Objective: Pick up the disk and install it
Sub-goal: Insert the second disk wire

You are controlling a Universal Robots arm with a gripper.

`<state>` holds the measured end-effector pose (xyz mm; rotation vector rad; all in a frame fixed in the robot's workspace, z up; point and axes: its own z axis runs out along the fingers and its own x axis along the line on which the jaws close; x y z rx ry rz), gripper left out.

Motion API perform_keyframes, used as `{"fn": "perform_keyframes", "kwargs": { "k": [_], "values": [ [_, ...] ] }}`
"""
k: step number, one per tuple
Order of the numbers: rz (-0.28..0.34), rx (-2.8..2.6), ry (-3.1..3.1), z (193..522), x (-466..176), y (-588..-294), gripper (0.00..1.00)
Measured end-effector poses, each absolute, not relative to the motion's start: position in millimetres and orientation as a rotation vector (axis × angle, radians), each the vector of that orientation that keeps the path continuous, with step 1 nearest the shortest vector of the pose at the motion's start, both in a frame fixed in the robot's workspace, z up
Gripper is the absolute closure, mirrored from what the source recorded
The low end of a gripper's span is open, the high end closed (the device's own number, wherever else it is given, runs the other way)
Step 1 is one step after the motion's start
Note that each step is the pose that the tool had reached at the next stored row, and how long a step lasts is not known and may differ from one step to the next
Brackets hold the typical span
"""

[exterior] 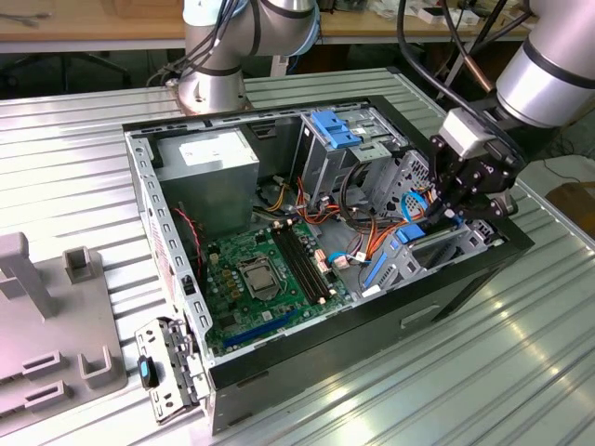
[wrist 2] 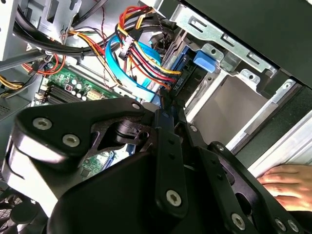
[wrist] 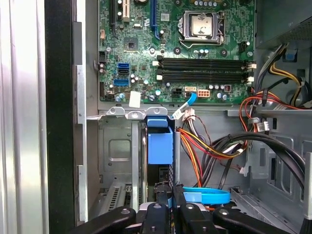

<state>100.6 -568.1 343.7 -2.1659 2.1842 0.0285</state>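
Observation:
The disk (wrist: 160,141) stands on edge in a slot of the metal drive cage (wrist: 114,156), its bright blue carrier facing the motherboard. In the exterior view the disk (exterior: 404,243) slants in the cage at the case's right end. My gripper (wrist: 170,195) is at the disk's rear end, fingers pinched close together on its thin edge. The exterior view has the gripper (exterior: 446,216) just above the cage. In the second wrist view the fingertips meet at the gripper (wrist 2: 168,100), right behind the disk's blue rail (wrist 2: 184,63).
The open computer case (exterior: 465,279) lies on a ribbed metal table (exterior: 74,149). Bundled cables (wrist: 214,146) and a blue flat cable (wrist: 207,196) crowd the gripper. A fixed blue bracket (exterior: 337,128) tops the upper cage. A person's hand (wrist 2: 285,183) rests outside the case. A grey fixture (exterior: 37,325) sits at the exterior view's left.

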Motion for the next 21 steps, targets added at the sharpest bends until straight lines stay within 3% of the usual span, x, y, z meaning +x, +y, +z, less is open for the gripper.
{"fn": "perform_keyframes", "kwargs": {
  "k": [11, 13, 14, 19, 21],
  "values": [
    [0.03, -2.165, 2.183, 339, 101, -568, 0.84],
    [0.03, -2.165, 2.183, 339, 101, -569, 0.83],
    [0.03, -2.165, 2.184, 343, 101, -568, 0.76],
    [0.029, -2.166, 2.184, 356, 101, -569, 0.76],
    [0.029, -2.165, 2.184, 356, 101, -568, 0.85]
  ]
}}
